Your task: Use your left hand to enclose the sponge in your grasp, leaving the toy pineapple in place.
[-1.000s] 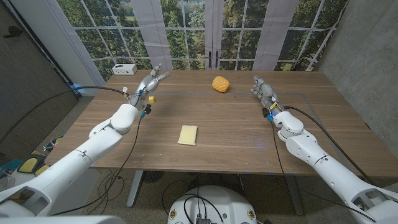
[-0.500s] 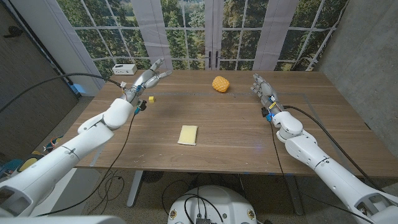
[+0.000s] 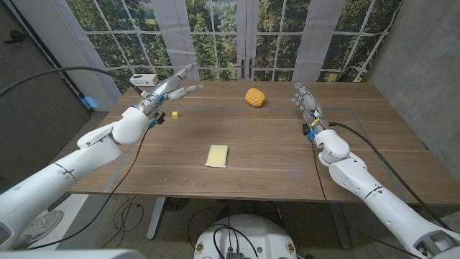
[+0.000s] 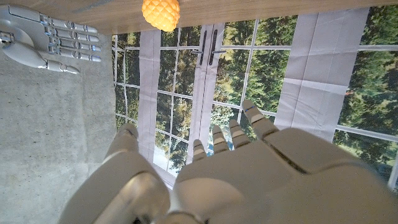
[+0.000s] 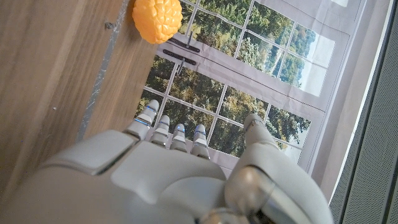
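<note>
Left robot hand (image 3: pixel 171 89) has risen, fingers spread, empty; right robot hand (image 3: pixel 305 101) open above wooden table (image 3: pixel 273 151).

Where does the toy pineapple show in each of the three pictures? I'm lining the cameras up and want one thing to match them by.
Head view: the toy pineapple sits on the far middle of the table, between the two hands.
Left wrist view: pineapple at the top edge, on the table strip.
Right wrist view: pineapple at the top, at the table's edge.
Shared landmark: the window with trees behind the table.
</note>
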You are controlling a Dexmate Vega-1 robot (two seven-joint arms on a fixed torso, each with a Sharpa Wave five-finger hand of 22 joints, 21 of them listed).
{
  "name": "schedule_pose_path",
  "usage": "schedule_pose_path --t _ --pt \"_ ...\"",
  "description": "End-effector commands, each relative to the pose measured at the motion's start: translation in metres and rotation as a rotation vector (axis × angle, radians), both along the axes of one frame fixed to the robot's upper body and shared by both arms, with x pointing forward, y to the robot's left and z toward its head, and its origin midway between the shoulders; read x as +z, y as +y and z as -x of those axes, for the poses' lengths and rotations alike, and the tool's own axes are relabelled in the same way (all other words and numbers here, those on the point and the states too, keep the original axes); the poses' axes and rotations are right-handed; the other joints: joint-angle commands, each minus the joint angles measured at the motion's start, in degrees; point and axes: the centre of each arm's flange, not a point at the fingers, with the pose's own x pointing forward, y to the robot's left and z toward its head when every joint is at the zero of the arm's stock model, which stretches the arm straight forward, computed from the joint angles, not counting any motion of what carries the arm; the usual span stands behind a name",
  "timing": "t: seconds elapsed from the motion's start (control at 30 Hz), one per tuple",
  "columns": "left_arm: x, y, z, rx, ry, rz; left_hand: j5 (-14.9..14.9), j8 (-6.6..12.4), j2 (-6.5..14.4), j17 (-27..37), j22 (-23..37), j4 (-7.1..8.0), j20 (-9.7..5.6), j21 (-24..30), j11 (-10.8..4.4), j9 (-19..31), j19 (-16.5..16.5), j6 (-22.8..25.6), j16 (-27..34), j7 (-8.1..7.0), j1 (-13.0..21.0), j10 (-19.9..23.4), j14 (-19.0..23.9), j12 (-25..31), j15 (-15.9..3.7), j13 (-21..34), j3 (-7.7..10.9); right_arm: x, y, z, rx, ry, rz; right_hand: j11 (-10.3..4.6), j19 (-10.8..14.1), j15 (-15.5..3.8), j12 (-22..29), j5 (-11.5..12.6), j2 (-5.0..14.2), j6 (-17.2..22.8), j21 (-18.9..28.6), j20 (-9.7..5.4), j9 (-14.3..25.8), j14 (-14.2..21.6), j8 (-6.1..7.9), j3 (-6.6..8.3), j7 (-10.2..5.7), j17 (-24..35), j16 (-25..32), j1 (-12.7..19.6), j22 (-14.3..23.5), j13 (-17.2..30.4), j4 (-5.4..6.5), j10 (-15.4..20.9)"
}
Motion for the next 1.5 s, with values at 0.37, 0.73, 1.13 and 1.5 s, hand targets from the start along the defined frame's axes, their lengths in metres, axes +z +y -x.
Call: schedule_pose_path --t 0.37,0.73,1.13,1.5 --pt "0.003 -0.021 0.028 -0.034 -0.05 -0.205 0.33 0.25 -0.63 0.26 0.23 -0.05 -0.11 0.15 -0.48 0.2 0.37 0.41 -0.26 -0.45 -0.26 -0.3 0.36 -0.1 -0.15 0.18 -0.52 -0.005 0.007 0.014 -0.028 -0.019 -0.025 0.3 0.12 0.21 0.18 0.3 0.08 0.59 0.19 0.45 0.07 0.49 -0.21 -0.39 -0.09 0.18 0.19 0.49 0.13 0.27 0.01 0.2" --pt "0.004 -0.039 0.041 -0.08 -0.085 -0.28 0.45 0.77 -0.94 0.24 0.22 -0.16 0.14 0.02 -0.4 0.21 0.44 1.94 -0.34 0.0 -0.28 0.18 0.53 -0.03 -0.14 0.19 -0.78 -0.004 0.004 0.019 -0.041 -0.029 -0.023 0.25 0.16 0.19 0.15 0.31 0.06 0.65 0.2 0.52 0.07 0.47 -0.27 -0.42 -0.12 0.17 0.17 0.53 0.13 0.27 -0.02 0.23" --pt "0.0 -0.054 0.055 -0.103 -0.1 -0.364 0.58 0.79 -1.18 0.24 0.22 -0.23 0.31 -0.01 -0.48 0.21 0.74 2.56 -0.12 -0.09 -0.31 0.89 1.49 0.1 -0.27 0.2 -1.01 -0.009 0.0 0.022 -0.05 -0.027 -0.042 0.23 0.19 0.28 0.12 0.31 0.06 0.7 0.2 0.45 0.07 0.53 -0.32 -0.46 -0.15 0.17 0.19 0.54 0.13 0.27 -0.03 0.25" --pt "-0.004 -0.069 0.068 -0.064 -0.082 -0.475 0.84 1.35 -1.45 0.23 0.19 -0.7 0.53 0.13 -0.36 0.23 1.97 5.2 0.22 0.09 0.39 3.32 3.89 0.68 -0.44 0.22 -1.13 -0.013 -0.001 0.023 -0.05 -0.026 -0.048 0.21 0.19 0.26 0.09 0.32 0.06 0.76 0.2 0.53 0.07 0.53 -0.36 -0.5 -0.18 0.18 0.19 0.53 0.13 0.27 -0.02 0.25"
